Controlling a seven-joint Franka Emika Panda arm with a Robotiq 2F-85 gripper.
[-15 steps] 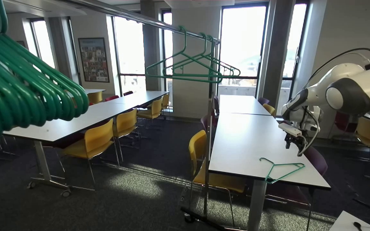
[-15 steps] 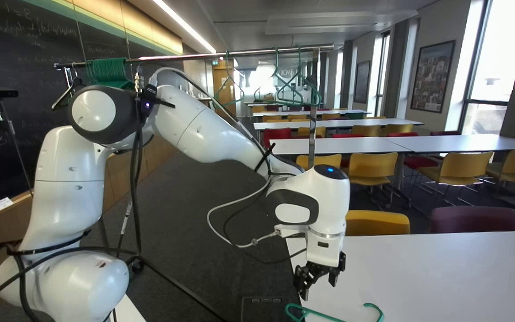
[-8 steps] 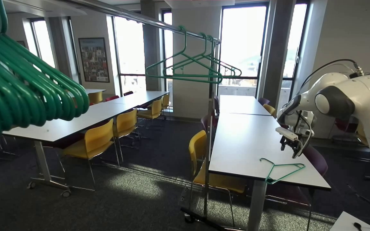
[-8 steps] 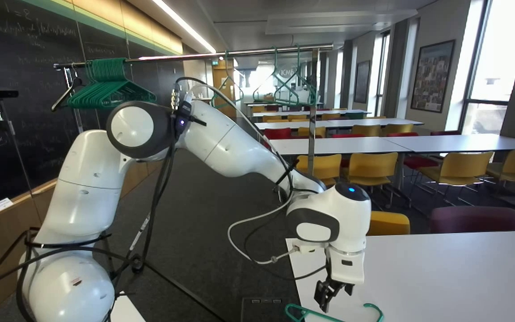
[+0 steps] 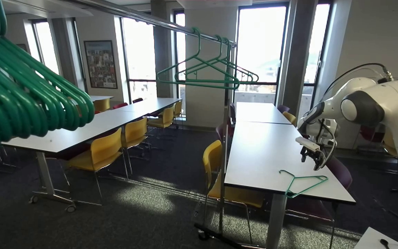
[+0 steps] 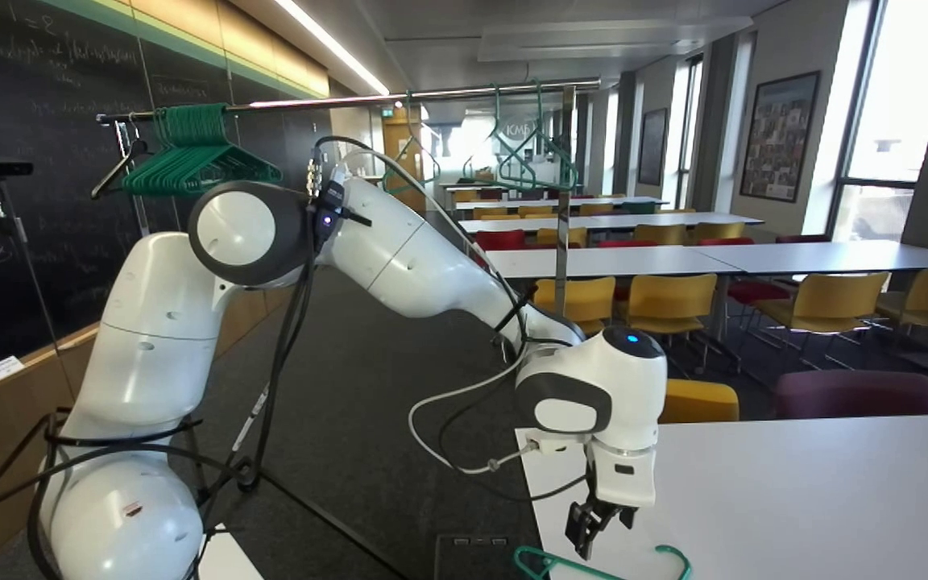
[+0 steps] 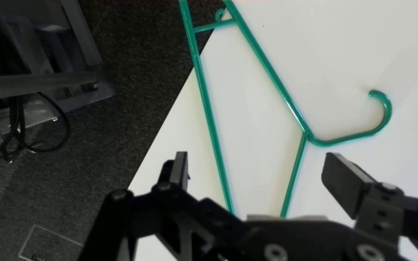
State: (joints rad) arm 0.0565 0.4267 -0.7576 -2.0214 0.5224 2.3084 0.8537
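Observation:
A green plastic hanger point(image 7: 210, 121) lies flat on the white table point(image 7: 339, 58), one end sticking out past the table edge over the dark floor. In both exterior views the same hanger point(image 5: 311, 177) shows near the table's corner; one of these views cuts off its lower part. Above it hangs my gripper point(image 7: 255, 156), black and open, fingers pointing down. Seen from the wrist, the long bar and one shoulder of the hanger run between the spread fingers, and nothing is gripped. Its hook point(image 7: 387, 108) curls to the right, beyond the right finger.
A metal rail point(image 5: 171, 26) on a post point(image 6: 563, 242) carries several green hangers, a dense bunch point(image 6: 198, 173) at one end and a few point(image 5: 199, 83) at the other. A yellow chair point(image 5: 212, 152) and a purple chair point(image 5: 340, 173) stand against the table.
Over the last second the arm has come down and reached forward, bringing the open gripper closer to the hanger. In the latest half second it has barely moved. The hanger has stayed put.

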